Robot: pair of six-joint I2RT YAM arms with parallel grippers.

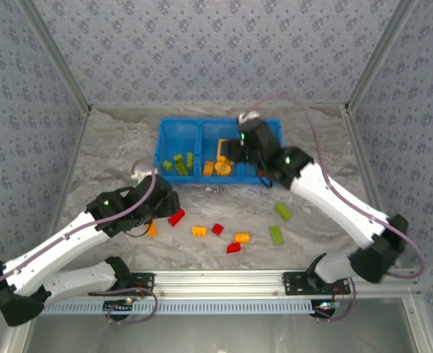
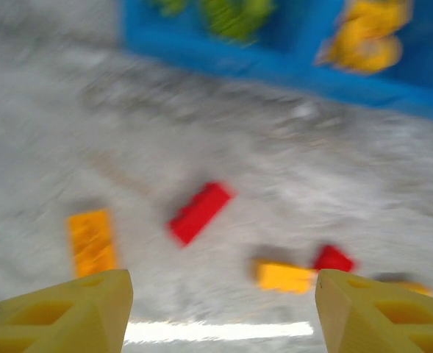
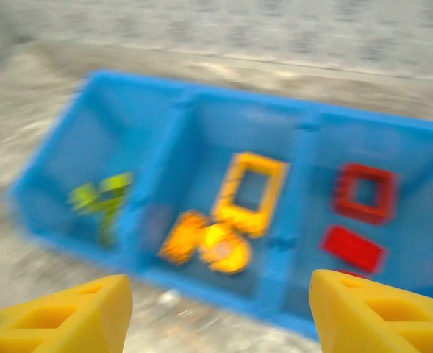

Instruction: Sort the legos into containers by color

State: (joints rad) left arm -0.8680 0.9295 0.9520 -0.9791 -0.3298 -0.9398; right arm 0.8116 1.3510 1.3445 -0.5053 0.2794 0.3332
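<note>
Bright blue plastic bin, upper centre, colour-sorted: lime green bricks left, yellow-orange bricks middle, red bricks right. Left fingers wide, empty, over loose red oblong brick on tabletop. Right fingers wide, empty, above bin.

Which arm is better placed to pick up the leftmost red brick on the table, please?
Left, I'd say: its open jaws hang beside that red brick, which lies ahead of them, while the right arm reaches over the blue bin.
</note>
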